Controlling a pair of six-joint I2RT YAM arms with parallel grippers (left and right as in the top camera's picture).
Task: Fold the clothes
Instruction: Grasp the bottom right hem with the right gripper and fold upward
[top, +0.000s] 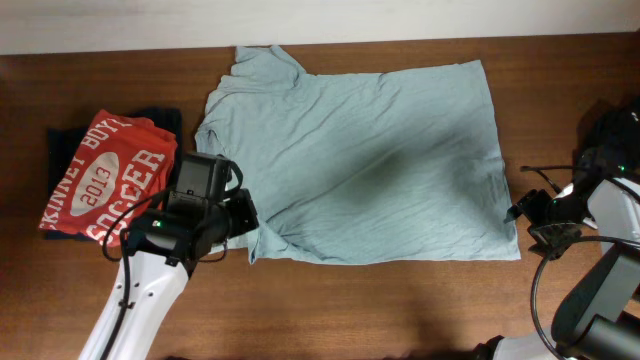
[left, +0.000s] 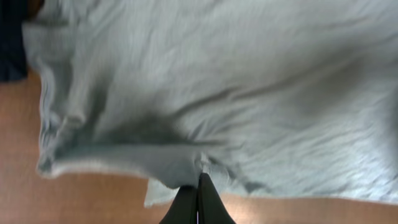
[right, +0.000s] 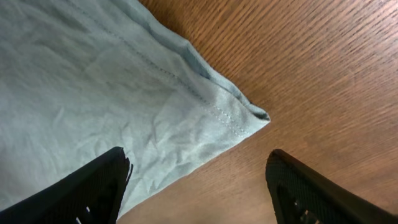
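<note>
- Grey-blue t-shirt (top: 370, 160) is lying spread flat on the wooden table (top: 400, 310).
- Left gripper (left: 199, 182) is pinching fabric by the near sleeve, jaws together.
- Right gripper (right: 198, 160) is hovering, jaws apart, over the hem corner.

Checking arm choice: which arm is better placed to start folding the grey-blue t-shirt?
Left. The left gripper is shut, apparently pinching the t-shirt at its sleeve edge. The right gripper hangs open over the hem corner, gripping nothing.
</note>
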